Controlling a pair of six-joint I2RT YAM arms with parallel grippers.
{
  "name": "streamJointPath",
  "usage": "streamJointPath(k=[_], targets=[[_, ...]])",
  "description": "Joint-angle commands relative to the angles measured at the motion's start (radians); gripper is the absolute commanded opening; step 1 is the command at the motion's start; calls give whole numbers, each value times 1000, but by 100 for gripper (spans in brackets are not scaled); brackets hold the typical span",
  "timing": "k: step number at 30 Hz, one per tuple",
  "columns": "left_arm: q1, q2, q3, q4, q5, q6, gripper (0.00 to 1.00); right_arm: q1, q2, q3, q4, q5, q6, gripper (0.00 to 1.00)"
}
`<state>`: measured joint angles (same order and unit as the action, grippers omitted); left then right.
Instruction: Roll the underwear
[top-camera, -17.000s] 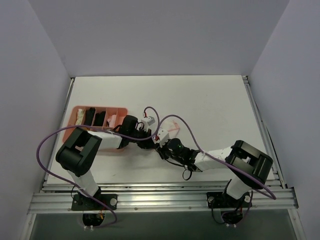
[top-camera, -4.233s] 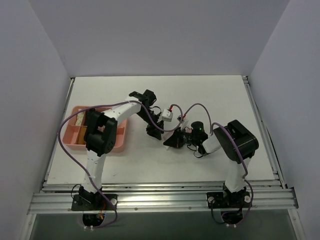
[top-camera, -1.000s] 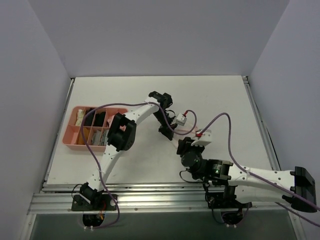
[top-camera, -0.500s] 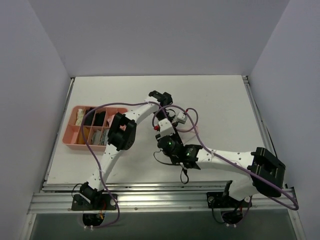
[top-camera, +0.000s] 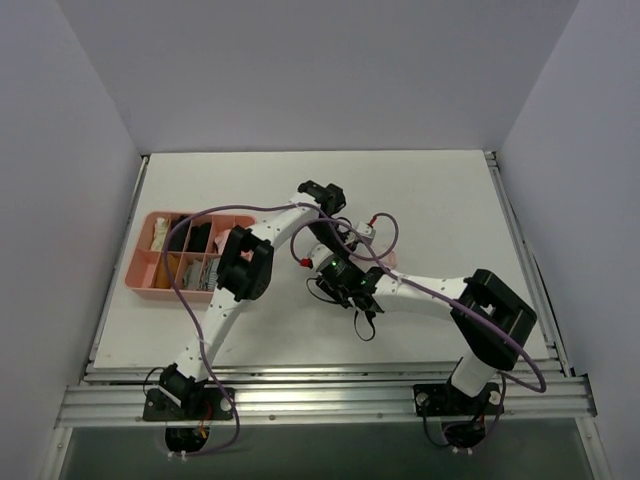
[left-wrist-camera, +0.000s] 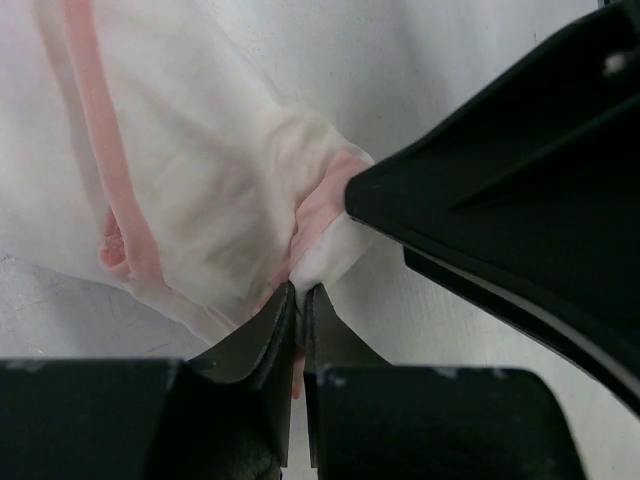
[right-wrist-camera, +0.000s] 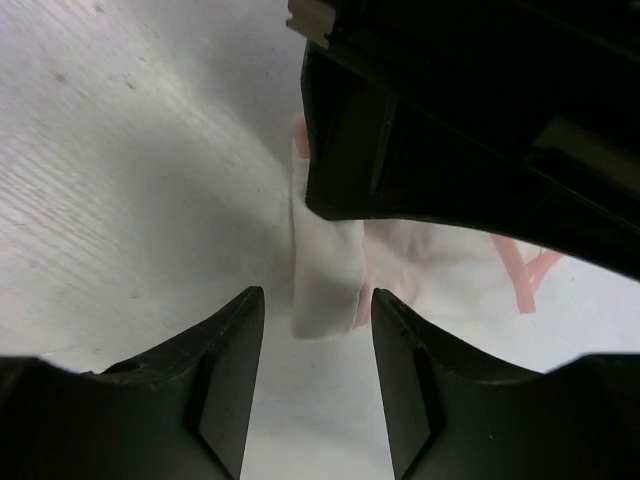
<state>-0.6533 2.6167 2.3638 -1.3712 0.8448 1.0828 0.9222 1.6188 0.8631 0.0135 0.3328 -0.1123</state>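
I have the left gripper (left-wrist-camera: 298, 296) clamped on a folded edge of the underwear (left-wrist-camera: 190, 170), anchoring it mid-way across the tabletop (right-wrist-camera: 120, 160). My right gripper (right-wrist-camera: 312, 300), jaws apart, straddles the fold, ready to roll it.

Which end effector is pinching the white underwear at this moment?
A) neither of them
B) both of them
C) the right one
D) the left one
D: in the left wrist view, the left end effector is closed on a fold of the underwear, while the right end effector stands open.
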Motion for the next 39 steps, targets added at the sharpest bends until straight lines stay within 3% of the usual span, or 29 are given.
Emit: streamJointPath(k=[1,16,19,20,26,34,39], targets=[[-8,63,28,-258,-66,9,10,-20,38,54,-53,-31,-90,43],[-9,80,51,-262,-75,-12,15,24,147,50,23,121,-194,38],[-6,80,54,-272,-66,-3,15,29,168,47,29,110,-201,27],[-3,78,54,-272,-62,-4,15,30,176,50,28,114,-196,15],[46,42,45,-278,-26,-12,27,6,220,51,26,-43,-167,1],[168,-93,2,-285,74,63,36,-71,268,103,-3,-207,-168,0],[233,-176,-55,-136,27,-70,36,-129,266,80,28,-305,-178,0]])
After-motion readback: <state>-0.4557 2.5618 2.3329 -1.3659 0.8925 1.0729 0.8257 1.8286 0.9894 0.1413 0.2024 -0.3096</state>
